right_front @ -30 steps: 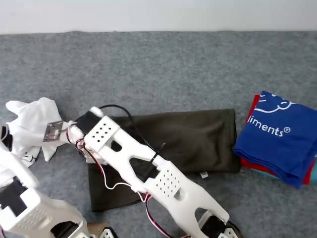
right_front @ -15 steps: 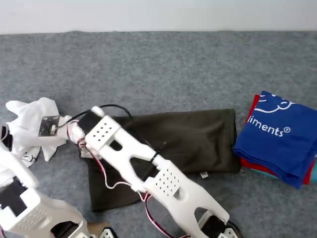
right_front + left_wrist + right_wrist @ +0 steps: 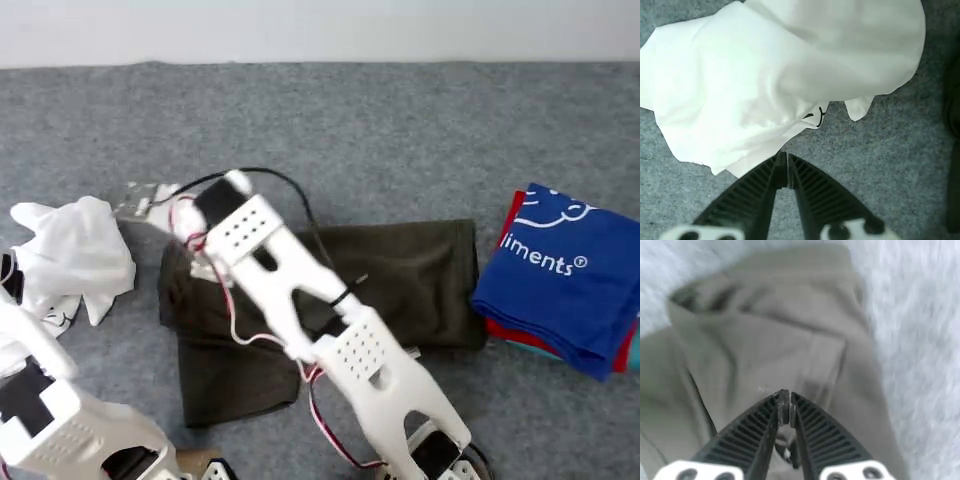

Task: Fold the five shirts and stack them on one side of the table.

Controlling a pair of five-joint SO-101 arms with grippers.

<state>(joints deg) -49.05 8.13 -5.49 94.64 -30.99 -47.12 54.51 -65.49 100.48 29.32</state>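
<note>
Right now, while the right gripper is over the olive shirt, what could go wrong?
1. The right gripper is empty and may pinch only a small fold of the olive shirt; it may slip out.
2. The shirt is bunched at that edge, so the fold may come out crooked.
3. The crumpled white shirt lies close by; the arm could snag it.

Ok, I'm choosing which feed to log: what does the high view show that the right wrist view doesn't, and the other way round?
High view: the crumpled white shirt and the folded blue shirt topping a stack. Right wrist view: the right gripper, shut and empty. Both: the dark olive shirt on the grey felt table.
</note>
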